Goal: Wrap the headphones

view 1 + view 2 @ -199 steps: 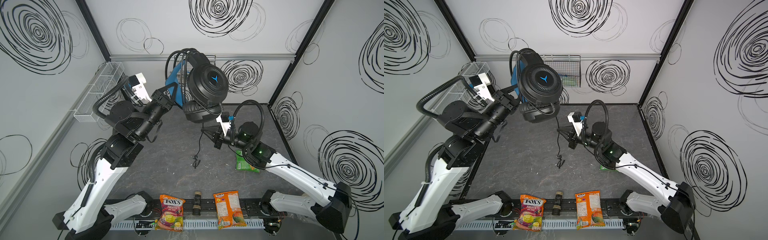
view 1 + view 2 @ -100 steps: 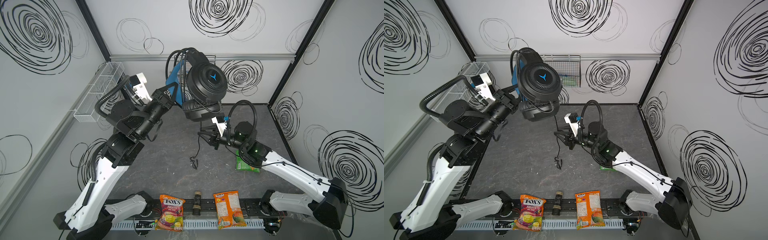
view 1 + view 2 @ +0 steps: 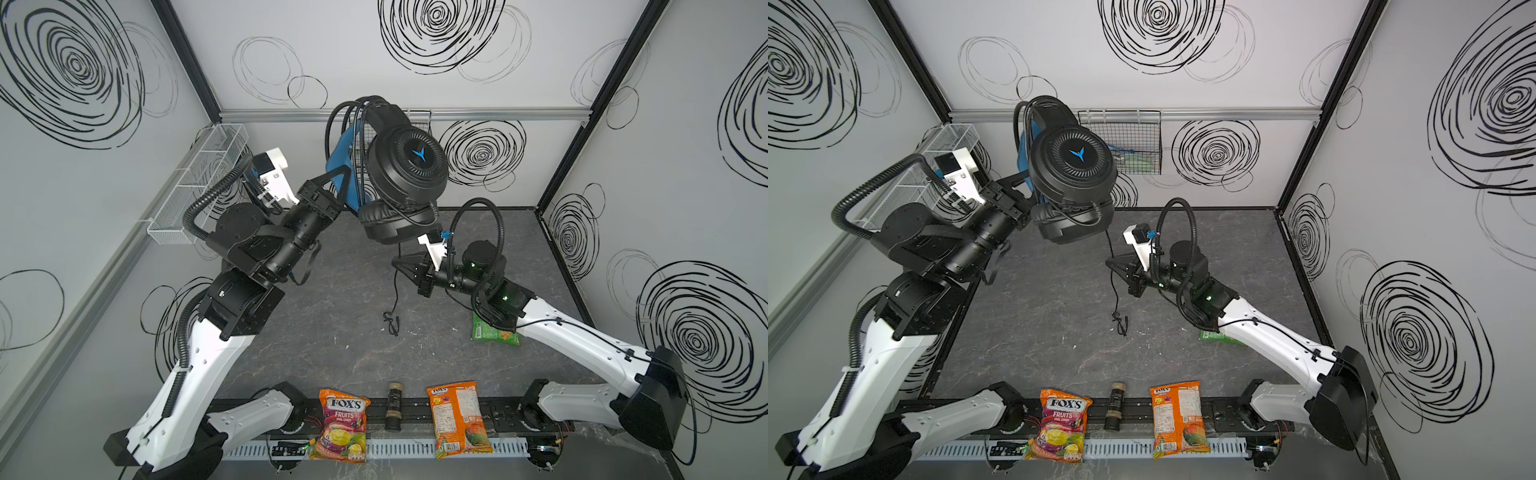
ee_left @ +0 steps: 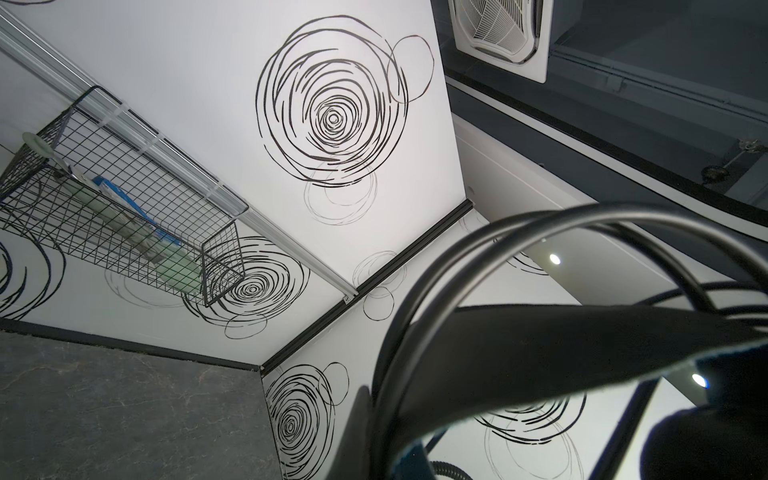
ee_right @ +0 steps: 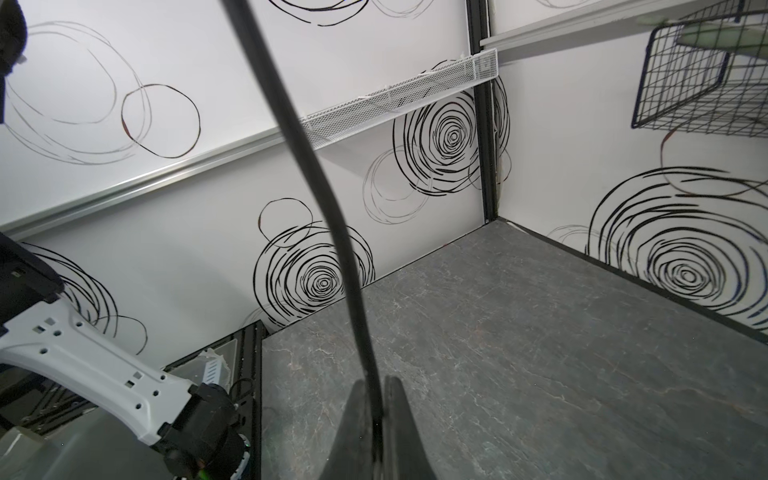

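The right gripper (image 5: 376,388) is pinched shut on the cable (image 5: 316,166), which hangs from the headphones (image 3: 409,166) down towards the table (image 3: 332,340). The left gripper (image 3: 338,178) is clamped on their blue strap (image 3: 337,158), holding them aloft. The cups look rigid and weighty and the cable limp and slick, so the strap seems the soundest hold. The basket (image 3: 1119,111) holds packets (image 3: 1133,160); the tray (image 3: 195,174) looks bare.

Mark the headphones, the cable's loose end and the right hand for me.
headphones (image 3: 409,166): in a top view, outer earcup face
cable's loose end (image 3: 392,325): in a top view, the plug
right hand (image 5: 375,386): right wrist view, between its fingertips
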Tool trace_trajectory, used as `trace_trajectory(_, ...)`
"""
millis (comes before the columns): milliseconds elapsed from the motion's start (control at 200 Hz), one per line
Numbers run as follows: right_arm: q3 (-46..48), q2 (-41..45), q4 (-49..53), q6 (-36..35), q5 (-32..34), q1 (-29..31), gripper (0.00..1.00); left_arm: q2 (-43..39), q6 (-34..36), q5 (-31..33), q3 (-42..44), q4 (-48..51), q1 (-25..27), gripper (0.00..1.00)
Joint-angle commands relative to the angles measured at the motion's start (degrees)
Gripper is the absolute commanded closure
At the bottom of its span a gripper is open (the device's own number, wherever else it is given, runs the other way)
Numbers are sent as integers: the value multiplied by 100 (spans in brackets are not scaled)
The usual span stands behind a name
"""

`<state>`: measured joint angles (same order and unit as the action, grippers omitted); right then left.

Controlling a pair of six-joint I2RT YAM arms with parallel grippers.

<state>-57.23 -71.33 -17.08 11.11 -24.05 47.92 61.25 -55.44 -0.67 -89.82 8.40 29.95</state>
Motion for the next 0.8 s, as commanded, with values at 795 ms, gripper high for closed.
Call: trace_trajectory(795,-986,95,2255,-1851,1902,2106,100,886,1066,3366,-758,1994,-380,100)
